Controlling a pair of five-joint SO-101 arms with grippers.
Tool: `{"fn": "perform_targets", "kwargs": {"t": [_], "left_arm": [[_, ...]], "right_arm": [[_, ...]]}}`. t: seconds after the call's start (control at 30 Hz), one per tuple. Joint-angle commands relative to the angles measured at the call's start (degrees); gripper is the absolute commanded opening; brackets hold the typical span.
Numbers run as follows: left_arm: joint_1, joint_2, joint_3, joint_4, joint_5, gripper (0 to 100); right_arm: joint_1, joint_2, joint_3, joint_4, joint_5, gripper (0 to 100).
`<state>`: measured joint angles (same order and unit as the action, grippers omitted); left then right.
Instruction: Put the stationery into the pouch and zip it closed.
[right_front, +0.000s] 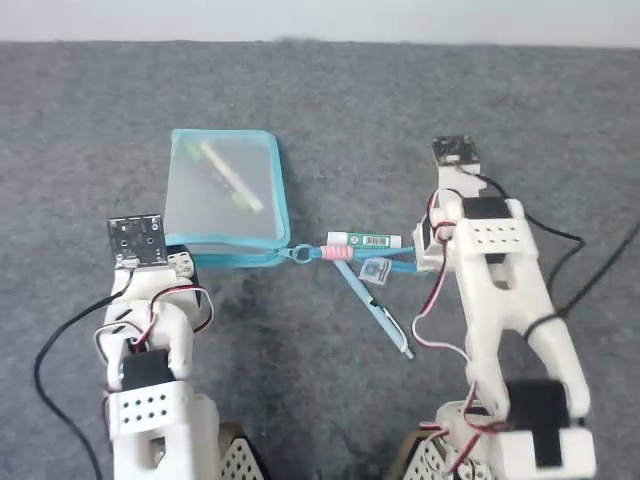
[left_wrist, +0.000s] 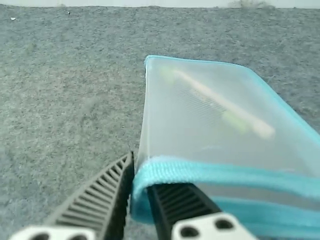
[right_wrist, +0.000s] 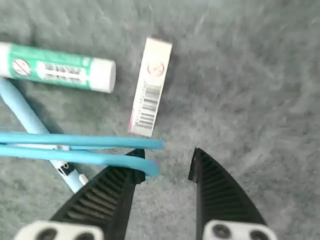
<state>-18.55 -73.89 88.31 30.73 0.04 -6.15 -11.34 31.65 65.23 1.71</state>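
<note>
The pouch (right_front: 225, 195) is only part filled, with one pale green-and-white pen (right_front: 232, 178) showing through its translucent side and three items outside it on the grey table (right_front: 80, 120). Nearest the arms, a blue pen (right_front: 375, 310) lies at a slant near the table's middle. Just beyond it sits a small labelled block (right_front: 375, 270), likely an eraser, and past that a green-and-white glue stick (right_front: 365, 240). The right gripper (right_front: 428, 255) rests low beside these with its claw moderately wide. The ends of a blue strap (right_wrist: 75, 147) lie against one finger (right_wrist: 125, 175) and are not pinched. The strap runs back through a pink cord (right_front: 340, 252) to the zip pull (right_front: 298, 253), at the right end of the pouch's near edge. At the other end of that edge, the left gripper (left_wrist: 140, 175) is clamped narrow on the teal trim, pinning the corner. The pouch lies flat left of centre, well short of the table's far edge. Whether the zip is open cannot be told. By this reading, three items remain to be loaded and the zipping is not yet done.
</note>
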Motion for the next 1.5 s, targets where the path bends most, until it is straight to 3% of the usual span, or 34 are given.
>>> {"fn": "perform_targets", "kwargs": {"t": [0.0,0.13,0.37,0.63,0.8,1.03,1.47], "left_arm": [[0.1,0.4,-4.2,-1.9,-0.6,1],[0.2,0.4,-4.2,-1.9,-0.6,1],[0.1,0.5,-4.2,-1.9,-0.6,1],[0.1,0.5,-4.2,-2.1,-0.6,1],[0.1,0.5,-4.2,-2.0,-0.6,1],[0.1,0.5,-4.2,-2.0,-0.6,1],[0.1,0.5,-4.1,-2.0,-0.6,1]], "right_arm": [[0.8,-5.8,-0.7,0.7,-1.0,15.6],[-2.2,-4.0,-1.3,-1.0,-0.9,15.6],[-18.2,-3.6,0.2,1.1,3.4,15.4],[-27.1,-22.9,12.2,0.7,10.3,15.4],[-21.7,-30.3,14.8,1.1,10.0,15.5],[-6.0,-20.4,12.6,-1.6,4.7,15.5],[-3.7,2.3,4.4,-9.5,-3.6,15.5]]}}
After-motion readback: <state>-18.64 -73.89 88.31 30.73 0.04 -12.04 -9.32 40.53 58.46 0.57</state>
